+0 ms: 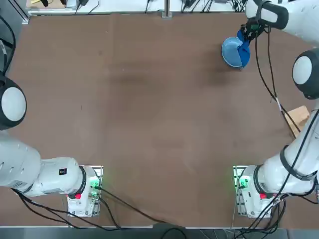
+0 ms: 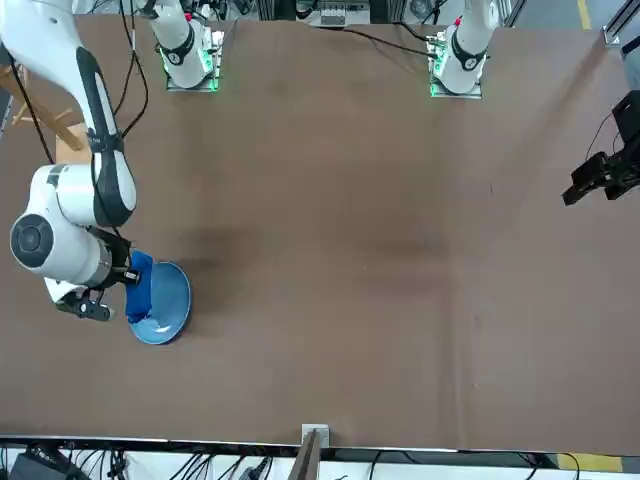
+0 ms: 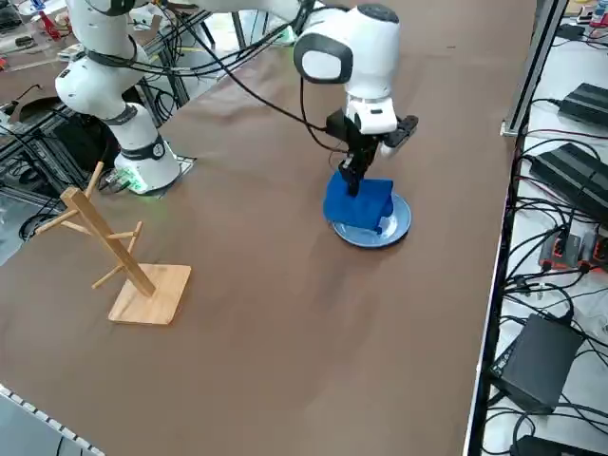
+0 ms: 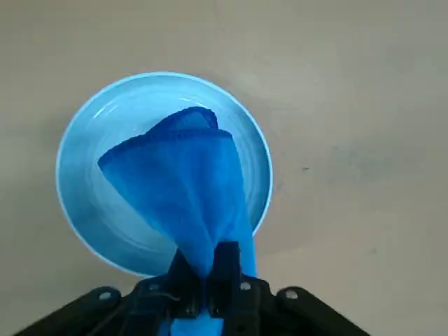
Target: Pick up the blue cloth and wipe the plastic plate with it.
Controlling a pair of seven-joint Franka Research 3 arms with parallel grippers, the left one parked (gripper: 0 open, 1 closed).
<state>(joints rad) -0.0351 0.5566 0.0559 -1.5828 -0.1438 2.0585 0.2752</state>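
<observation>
The light blue plastic plate (image 1: 230, 51) lies at the far right of the table, also seen from the front (image 2: 168, 300), from the side (image 3: 394, 223) and in the wrist view (image 4: 98, 196). My right gripper (image 1: 245, 37) hangs just above its right edge, shut on the blue cloth (image 1: 243, 52). The cloth (image 4: 185, 189) drapes down from the gripper (image 4: 206, 269) onto the plate, covering part of the dish. From the side the gripper (image 3: 355, 182) pinches the cloth (image 3: 359, 202) at its top, with the folds hanging over the plate's far left part.
A wooden rack on a tan square base (image 3: 150, 294) stands at the table's right side, seen from above as a tan block (image 1: 299, 118) under the arm's cable. The table's far edge (image 1: 164, 14) runs close behind the plate.
</observation>
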